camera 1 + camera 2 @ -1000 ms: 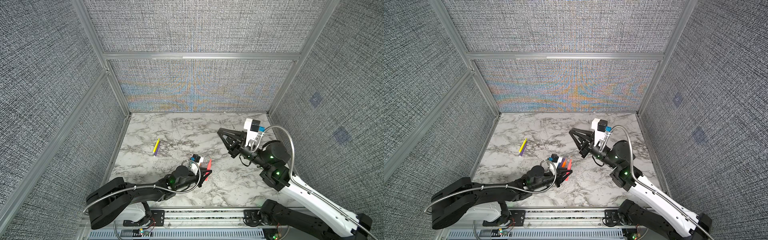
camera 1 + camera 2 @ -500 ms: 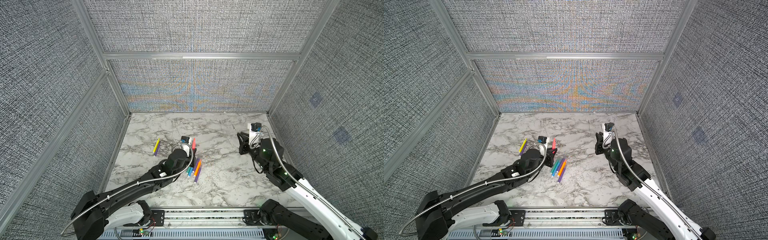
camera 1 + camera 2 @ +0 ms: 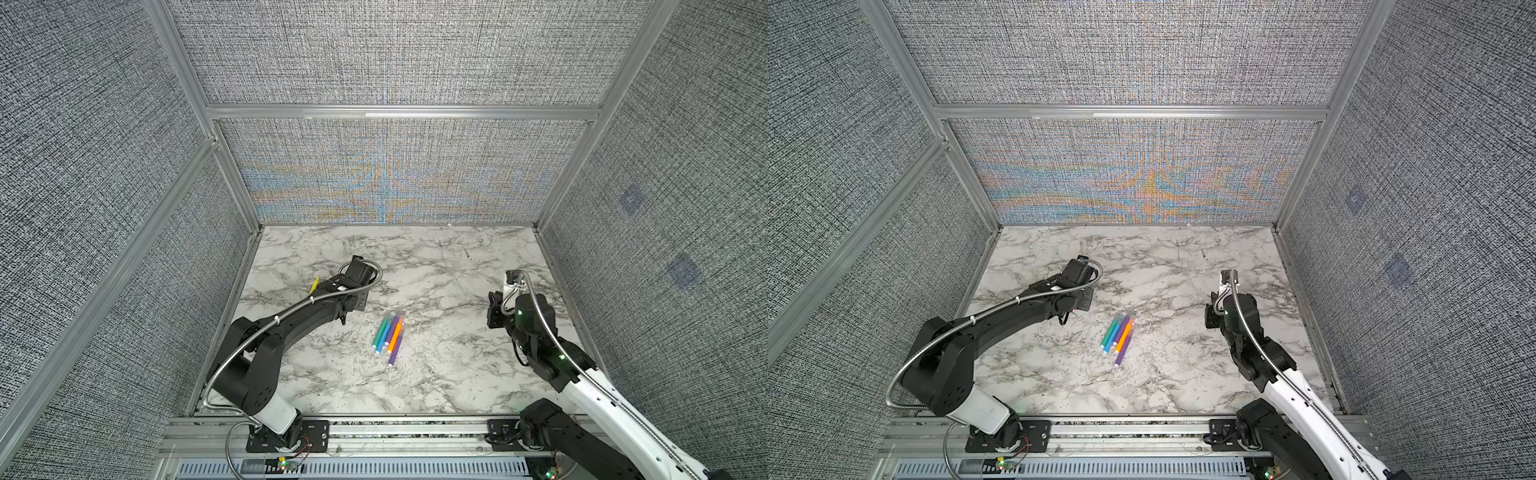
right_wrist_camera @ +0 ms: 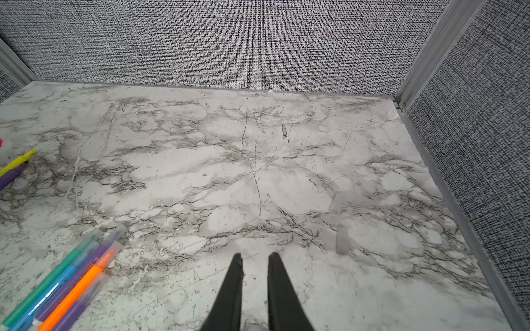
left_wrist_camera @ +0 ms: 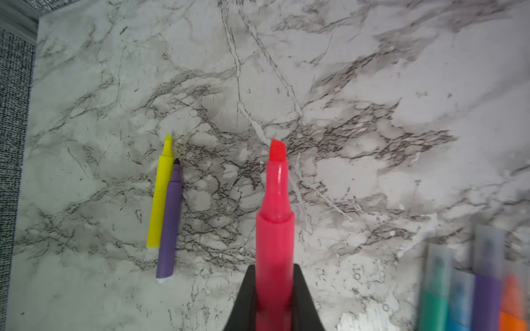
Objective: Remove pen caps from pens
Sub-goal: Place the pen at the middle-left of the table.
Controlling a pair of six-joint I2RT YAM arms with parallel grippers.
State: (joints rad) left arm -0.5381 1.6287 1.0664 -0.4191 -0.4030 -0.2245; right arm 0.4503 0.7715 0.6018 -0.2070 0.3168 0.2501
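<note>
Reading from your left: the left gripper (image 5: pixel 274 268), which a second ago sat low at the front centre of the marble table (image 3: pixel 436 386), now hangs over the table's left side. It is clamped on the red-pink pen (image 5: pixel 274 229), whose chisel tip is bare. Near that tip the yellow pen (image 5: pixel 160 195) and the purple pen (image 5: pixel 169 226) lie on the table, touching, both uncapped. The arm's move has exposed the bundle of capped pens (image 3: pixel 388 334) at mid-table. The right gripper (image 4: pixel 255 258) has come down from its raised pose to the table's right side; its jaws are slightly parted, with something pale low between them. Near it lie two clear pen caps (image 4: pixel 337 201).

Judged meaning: a third cap is off, and you appear to be carrying its pen to the finished pair.

Count: eight pens.
- two lying bare
- one held bare
- five capped: green, blue, purple, orange, purple

Two loose caps show; a third may be the pale thing between the right gripper's jaws.
</note>
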